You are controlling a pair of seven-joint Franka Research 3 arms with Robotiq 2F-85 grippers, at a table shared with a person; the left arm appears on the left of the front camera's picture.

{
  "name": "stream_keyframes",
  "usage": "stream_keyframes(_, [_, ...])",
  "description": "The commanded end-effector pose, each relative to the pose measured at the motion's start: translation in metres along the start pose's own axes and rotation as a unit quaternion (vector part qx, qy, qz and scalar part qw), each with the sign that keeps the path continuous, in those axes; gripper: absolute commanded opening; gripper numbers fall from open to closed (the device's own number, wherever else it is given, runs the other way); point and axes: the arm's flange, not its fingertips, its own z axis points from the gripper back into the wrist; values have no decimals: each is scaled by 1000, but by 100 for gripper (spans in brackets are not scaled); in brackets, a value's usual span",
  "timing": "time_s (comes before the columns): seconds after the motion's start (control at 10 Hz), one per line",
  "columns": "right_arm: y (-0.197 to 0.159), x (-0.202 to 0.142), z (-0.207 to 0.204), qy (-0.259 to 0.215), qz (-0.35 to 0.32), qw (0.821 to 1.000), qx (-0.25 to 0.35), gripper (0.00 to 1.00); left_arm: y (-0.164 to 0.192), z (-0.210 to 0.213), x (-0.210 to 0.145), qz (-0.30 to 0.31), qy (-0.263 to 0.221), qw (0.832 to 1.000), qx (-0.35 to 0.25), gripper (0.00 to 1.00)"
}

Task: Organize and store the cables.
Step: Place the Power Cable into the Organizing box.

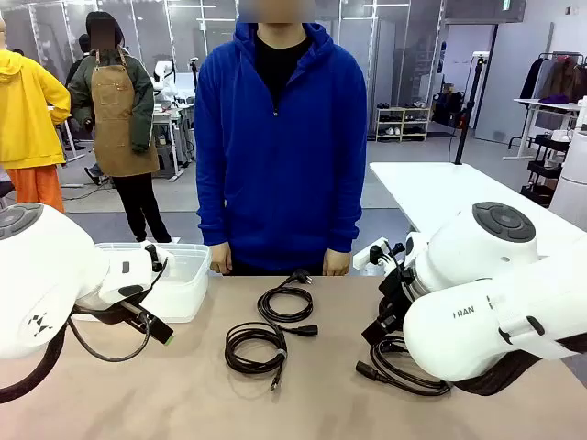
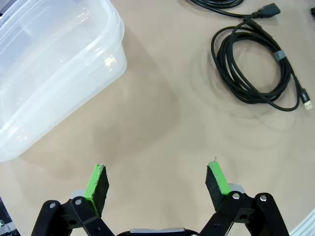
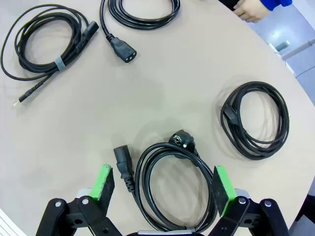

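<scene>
Both grippers have their green pads wide apart and hold nothing. The left gripper (image 2: 157,169) hangs over a bare part of the tan table (image 2: 162,123), near a clear plastic box (image 2: 54,73) that stands at the robot's left side. The right gripper (image 3: 162,169) hangs over a coiled power cord (image 3: 172,191). In the wrist view this coil lies between the two pads, with a round plug at its far side and a black socket end just beside it. Whether the pads touch it I cannot tell. A second coiled cord (image 3: 256,120) lies near it, not touching. Two more coils lie in the middle of the table. One is a thin cable with a grey tie (image 2: 256,69) and a small flat plug. The other is a cord with a socket end (image 1: 284,302), closer to the person (image 1: 280,137). This person, in a blue hoodie, stands at the far edge with both hands (image 1: 337,263) at the table's rim.
</scene>
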Motion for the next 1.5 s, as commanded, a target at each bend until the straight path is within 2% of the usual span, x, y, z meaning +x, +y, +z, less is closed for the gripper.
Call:
stream_keyframes(0.0, [0, 0, 0, 0, 0, 1000, 0, 100, 0, 0, 0, 0, 0, 1000, 0, 100])
stream_keyframes(1.1, [0, 0, 0, 0, 1, 1000, 0, 100, -1, 0, 0, -1, 0, 1000, 0, 100])
stream_keyframes(1.2, [-10, 6, 30, -19, 14, 1000, 18, 100, 4, 25, 10, -27, -8, 999, -21, 100])
stream_keyframes(1.3, [-22, 9, 61, -16, 45, 999, 24, 100, 13, 56, 17, -63, -15, 997, -39, 100])
stream_keyframes(1.4, [-43, 6, 98, -21, 75, 996, 42, 100, 32, 99, 26, -96, -28, 991, -84, 100])
